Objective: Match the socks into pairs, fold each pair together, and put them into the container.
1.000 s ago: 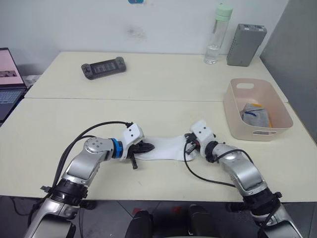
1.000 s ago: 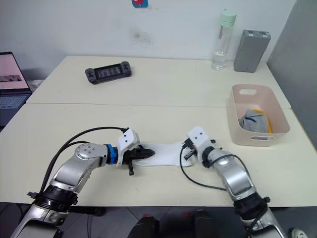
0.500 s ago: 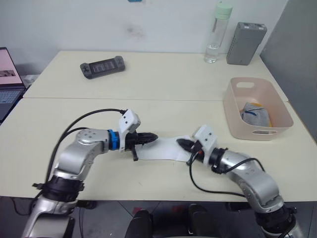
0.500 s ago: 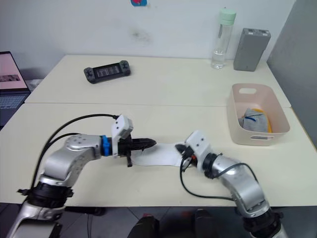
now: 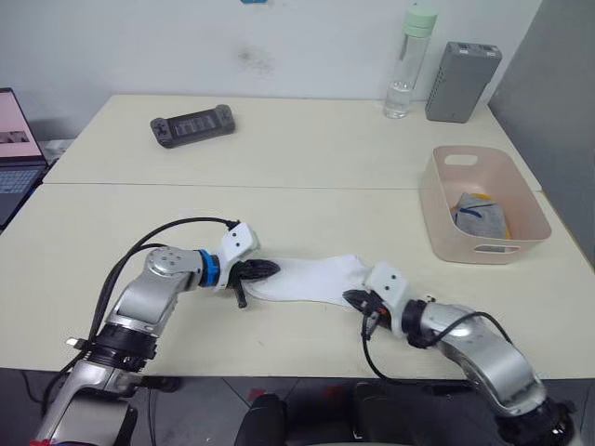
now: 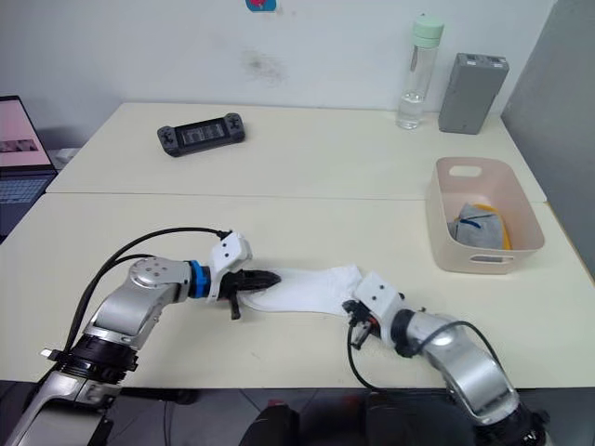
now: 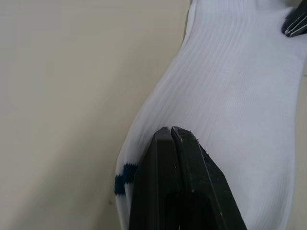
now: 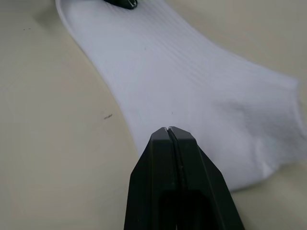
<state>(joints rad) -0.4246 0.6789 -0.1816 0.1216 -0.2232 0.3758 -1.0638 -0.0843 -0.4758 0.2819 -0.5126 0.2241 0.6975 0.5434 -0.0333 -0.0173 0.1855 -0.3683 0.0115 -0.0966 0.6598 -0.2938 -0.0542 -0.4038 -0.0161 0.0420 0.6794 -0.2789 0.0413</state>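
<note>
Right tool (image 5: 357,299) dropped nearer | both tools shut, resting on white sock (image 5: 307,280) ends

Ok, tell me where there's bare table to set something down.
Free: the near table left of the left gripper, and the far table between the game controller and the water bottle. Crowded: the front centre, where both grippers, the right gripper included, rest on the white sock, and the pink container at right.
</note>
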